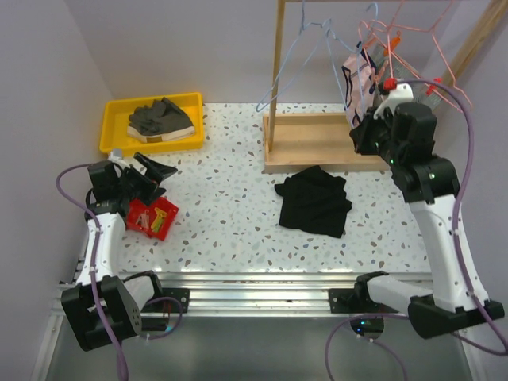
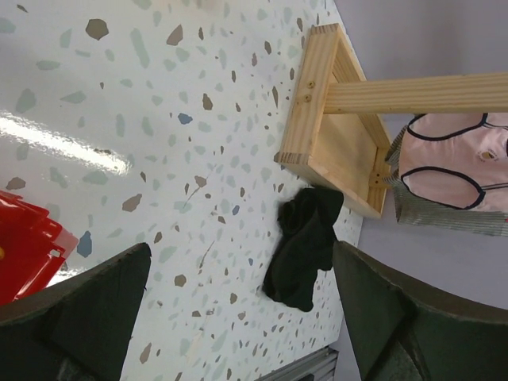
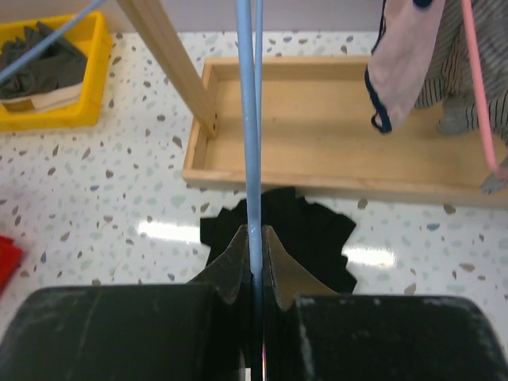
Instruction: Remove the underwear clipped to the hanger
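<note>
Our right gripper [image 3: 255, 252] pinches the blue hanger [image 3: 248, 119] beside the pink underwear [image 3: 406, 63]; our left gripper [image 2: 242, 294] hangs spread above the table [image 2: 159, 119].

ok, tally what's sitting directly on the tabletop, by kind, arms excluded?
Bins: 2 (yellow bin, red bin)
Wooden rack: 1
Loose garments: 1 (black garment)
Total: 4
</note>
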`<move>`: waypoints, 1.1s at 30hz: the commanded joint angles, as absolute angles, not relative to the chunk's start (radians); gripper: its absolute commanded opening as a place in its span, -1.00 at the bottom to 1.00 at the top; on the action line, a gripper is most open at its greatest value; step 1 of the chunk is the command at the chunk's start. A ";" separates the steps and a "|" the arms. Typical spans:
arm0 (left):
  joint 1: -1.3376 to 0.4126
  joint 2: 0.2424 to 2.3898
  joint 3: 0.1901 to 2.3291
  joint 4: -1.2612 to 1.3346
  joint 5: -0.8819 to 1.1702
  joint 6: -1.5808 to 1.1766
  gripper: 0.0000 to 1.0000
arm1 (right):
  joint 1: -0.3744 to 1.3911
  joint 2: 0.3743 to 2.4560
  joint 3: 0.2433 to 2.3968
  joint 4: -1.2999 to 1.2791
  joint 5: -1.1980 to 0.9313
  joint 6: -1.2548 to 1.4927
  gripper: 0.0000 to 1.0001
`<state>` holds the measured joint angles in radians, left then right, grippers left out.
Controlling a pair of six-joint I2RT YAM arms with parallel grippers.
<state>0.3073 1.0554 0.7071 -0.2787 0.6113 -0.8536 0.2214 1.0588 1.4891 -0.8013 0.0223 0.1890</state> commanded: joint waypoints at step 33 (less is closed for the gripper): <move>0.313 1.101 0.696 -0.080 0.753 -0.908 1.00 | 0.218 1.459 1.795 -0.664 0.032 0.206 -0.57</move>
<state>0.3073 1.0889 0.6819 -0.1429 0.7166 -0.8917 0.2214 1.4651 1.7687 -0.6495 0.0566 0.1959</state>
